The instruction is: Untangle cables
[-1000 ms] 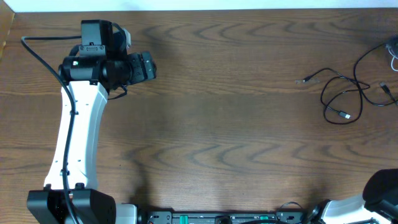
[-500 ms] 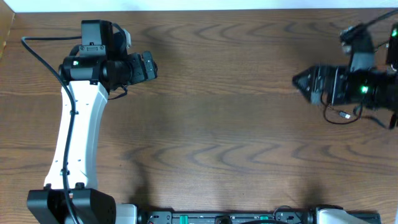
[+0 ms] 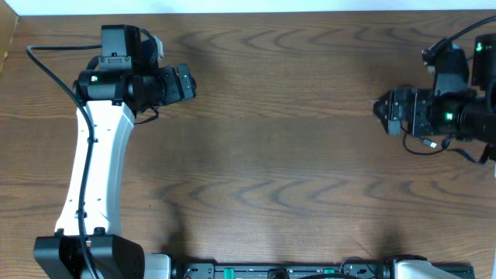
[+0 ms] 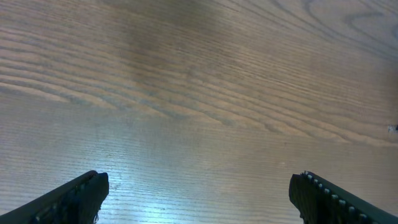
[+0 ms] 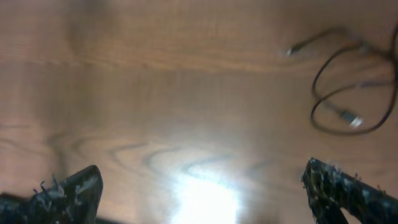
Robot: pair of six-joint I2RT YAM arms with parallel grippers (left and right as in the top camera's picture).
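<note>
The cables [image 3: 425,151] are thin black cords in loose loops at the far right of the table; in the overhead view my right arm covers most of them. In the right wrist view the black loops [image 5: 313,102] lie at the upper right, with one plug end [image 5: 290,51] stretched out to the left and another [image 5: 353,121] inside the loop. My right gripper [image 3: 380,108] hovers over the cables' left end, open and empty [image 5: 205,193]. My left gripper [image 3: 186,81] is far off at the upper left, open and empty over bare wood [image 4: 199,199].
The wooden table [image 3: 271,155] fills the view. The left arm's white link [image 3: 97,170] runs down the left side. The right arm's black body [image 3: 457,112] and its thick wire [image 3: 465,31] sit at the right edge.
My right arm has swung in from the bottom right corner to above the cables, then drawn back slightly to the right. The left arm has not moved.
</note>
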